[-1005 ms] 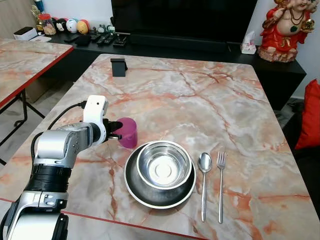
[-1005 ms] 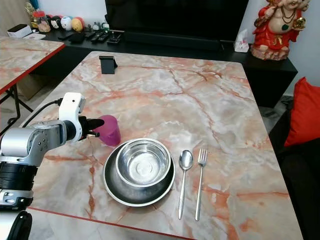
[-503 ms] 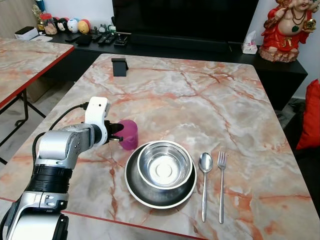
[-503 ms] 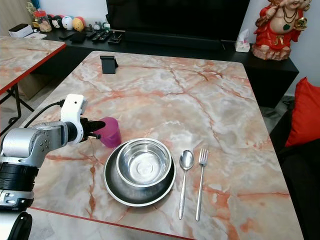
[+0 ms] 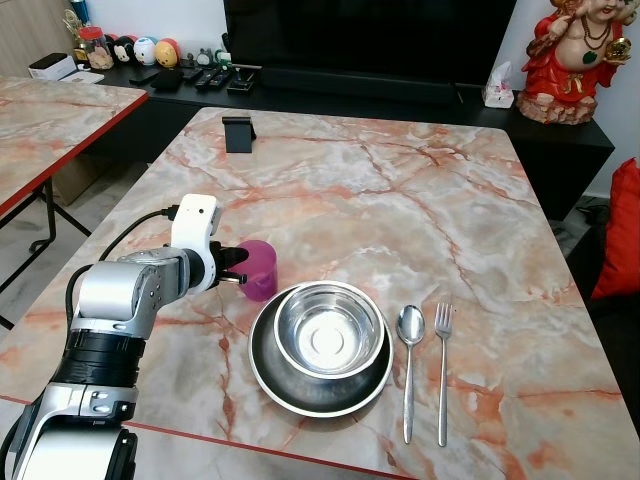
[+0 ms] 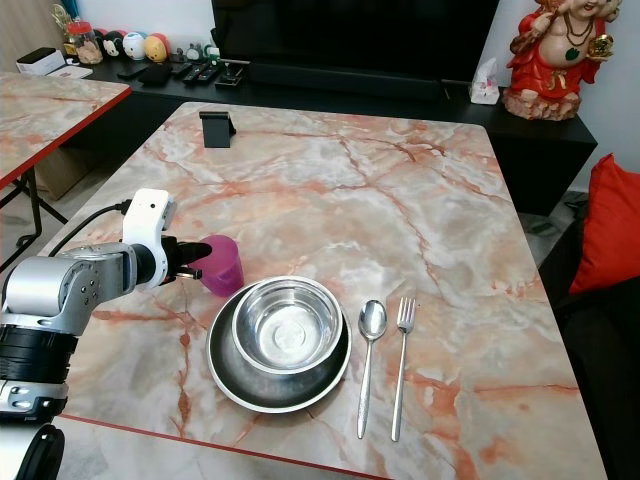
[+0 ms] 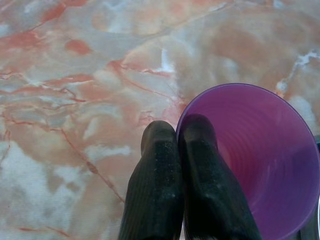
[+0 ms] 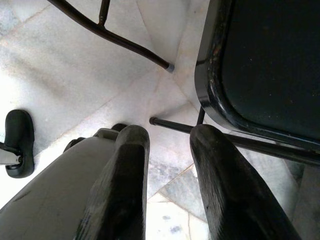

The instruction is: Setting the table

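Your left end effector (image 7: 177, 150) is pinching the rim of the purple cup (image 5: 258, 268), one finger inside the cup and one outside, pressed together on its wall as the left wrist view shows. The cup stands upright on the marble desk (image 5: 400, 190), just beside the upper-left edge of the dark plate (image 5: 300, 388), near the desk's front. Most of the place setting looks done to you: the steel bowl (image 5: 328, 330) sits inside the plate, the spoon (image 5: 409, 350) lies just to the right of the plate, and the fork (image 5: 442, 360) lies beside the spoon, both roughly parallel. What seems left is to settle the cup in its final spot and let go of it; whether its base is fully resting on the desk or slightly lifted, you cannot tell from here. Your right end effector (image 8: 167, 145) hangs idle below the desk with its fingers spread apart, pointing at the tiled floor (image 8: 65, 70) and a chair (image 8: 260, 65).
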Motion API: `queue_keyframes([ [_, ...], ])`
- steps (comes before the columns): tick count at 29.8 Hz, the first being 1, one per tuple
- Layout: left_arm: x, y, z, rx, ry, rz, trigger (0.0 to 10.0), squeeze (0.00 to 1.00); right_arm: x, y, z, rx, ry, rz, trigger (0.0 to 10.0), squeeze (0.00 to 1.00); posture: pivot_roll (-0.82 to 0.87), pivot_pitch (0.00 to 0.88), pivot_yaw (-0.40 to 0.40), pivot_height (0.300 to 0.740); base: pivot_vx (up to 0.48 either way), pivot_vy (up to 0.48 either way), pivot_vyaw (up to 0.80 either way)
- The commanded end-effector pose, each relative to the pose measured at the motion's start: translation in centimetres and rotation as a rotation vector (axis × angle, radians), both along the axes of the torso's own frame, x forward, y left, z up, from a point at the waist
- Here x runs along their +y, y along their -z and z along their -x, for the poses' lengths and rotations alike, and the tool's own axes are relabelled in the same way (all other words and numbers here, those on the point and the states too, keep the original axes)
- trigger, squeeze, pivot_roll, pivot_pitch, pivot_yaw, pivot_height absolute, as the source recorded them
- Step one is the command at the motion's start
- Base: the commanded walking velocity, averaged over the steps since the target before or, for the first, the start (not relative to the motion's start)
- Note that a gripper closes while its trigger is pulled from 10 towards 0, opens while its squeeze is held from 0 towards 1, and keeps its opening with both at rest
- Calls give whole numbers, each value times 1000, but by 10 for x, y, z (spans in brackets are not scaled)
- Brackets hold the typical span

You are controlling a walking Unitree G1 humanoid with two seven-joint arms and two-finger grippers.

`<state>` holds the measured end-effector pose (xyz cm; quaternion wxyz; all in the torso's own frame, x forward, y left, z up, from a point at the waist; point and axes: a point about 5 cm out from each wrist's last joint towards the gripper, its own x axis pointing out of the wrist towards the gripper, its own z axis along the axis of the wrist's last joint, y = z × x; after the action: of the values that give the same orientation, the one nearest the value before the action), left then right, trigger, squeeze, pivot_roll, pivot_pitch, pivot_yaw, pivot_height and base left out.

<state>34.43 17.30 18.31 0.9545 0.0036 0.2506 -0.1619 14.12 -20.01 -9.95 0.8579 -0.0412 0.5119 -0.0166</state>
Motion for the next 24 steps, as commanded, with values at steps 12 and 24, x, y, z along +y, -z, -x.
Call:
queue_keyframes([
  [12,-1,-3,0,-24,8,-23,10000,835,0,0,0,-3,9,-2,10000,0,98,0,-23,715,0,0,0],
  [24,-3,-23,-7,-177,-20,15,10000,0,-1,-1,-1,-3,3,-1,10000,0,106,0,-29,715,0,0,0],
])
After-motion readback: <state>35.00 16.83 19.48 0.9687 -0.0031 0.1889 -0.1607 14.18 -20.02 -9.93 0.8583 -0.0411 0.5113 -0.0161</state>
